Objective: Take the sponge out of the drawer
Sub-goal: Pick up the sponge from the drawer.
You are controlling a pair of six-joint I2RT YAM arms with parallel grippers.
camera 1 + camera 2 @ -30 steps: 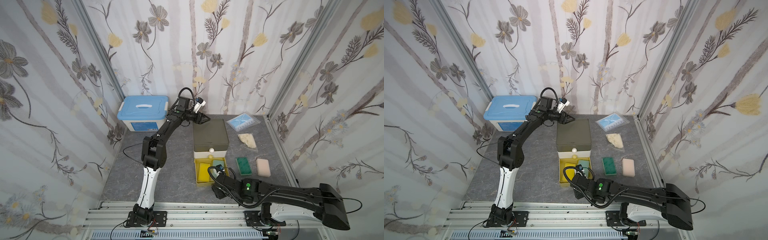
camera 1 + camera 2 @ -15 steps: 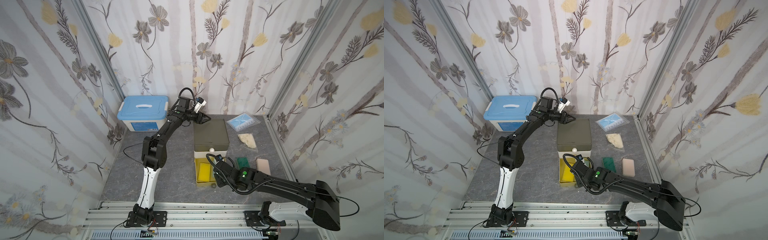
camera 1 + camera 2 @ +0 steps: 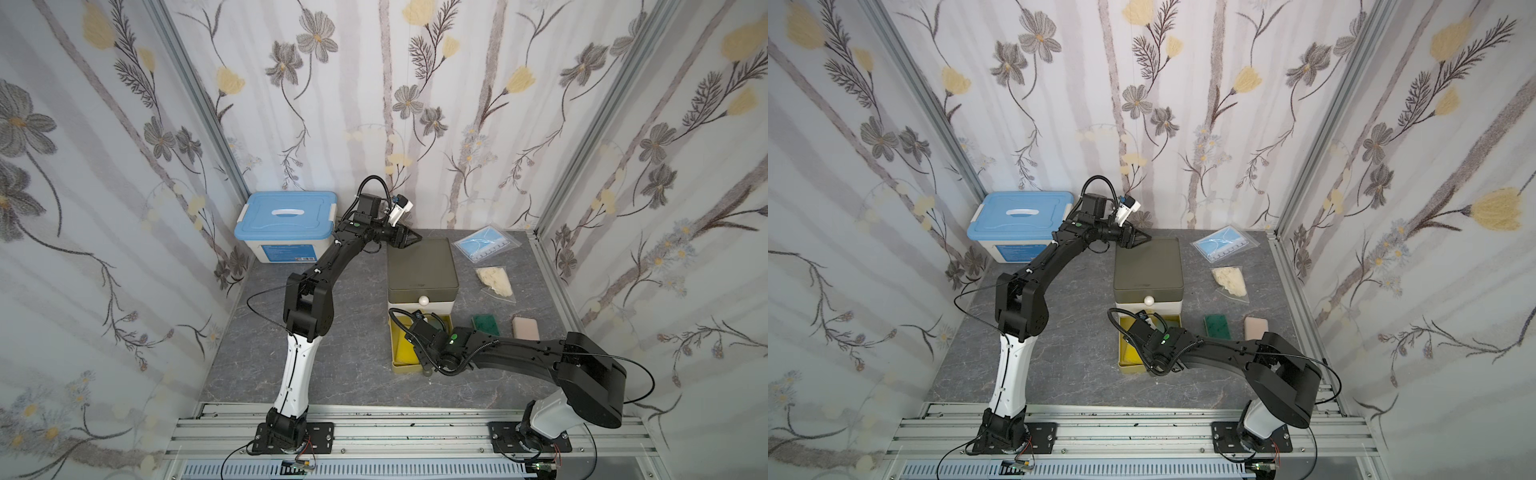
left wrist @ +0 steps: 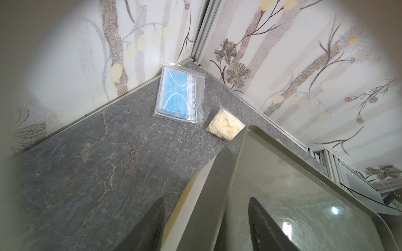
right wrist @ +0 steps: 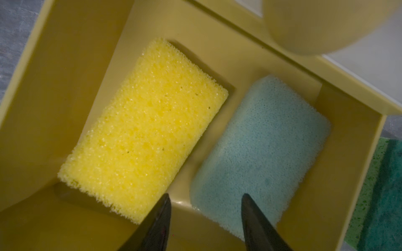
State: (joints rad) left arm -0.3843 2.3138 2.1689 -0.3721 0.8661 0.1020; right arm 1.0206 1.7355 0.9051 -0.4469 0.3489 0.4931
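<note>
The yellow drawer point(image 3: 409, 368) point(image 3: 1127, 353) stands pulled out of the olive cabinet point(image 3: 422, 266) point(image 3: 1148, 262). In the right wrist view a yellow sponge point(image 5: 145, 126) and a pale blue sponge point(image 5: 261, 147) lie side by side on the drawer floor. My right gripper point(image 5: 205, 197) hangs open over them, one tip above the yellow sponge's near edge, one above the blue, nothing held. My left gripper point(image 3: 413, 239) point(image 3: 1144, 239) point(image 4: 206, 198) is at the cabinet's back left corner, jaws apart astride its top edge.
A green sponge point(image 3: 485, 324) point(image 5: 382, 195) and a peach sponge point(image 3: 525, 328) lie on the table right of the drawer. Behind them are a bag of gloves point(image 3: 494, 280) and a bag of masks point(image 3: 484, 245). A blue-lidded box point(image 3: 286, 220) stands at the back left.
My right arm has swung from the drawer's front edge back over the drawer, and its gripper now points down into it. The left arm has not moved.
</note>
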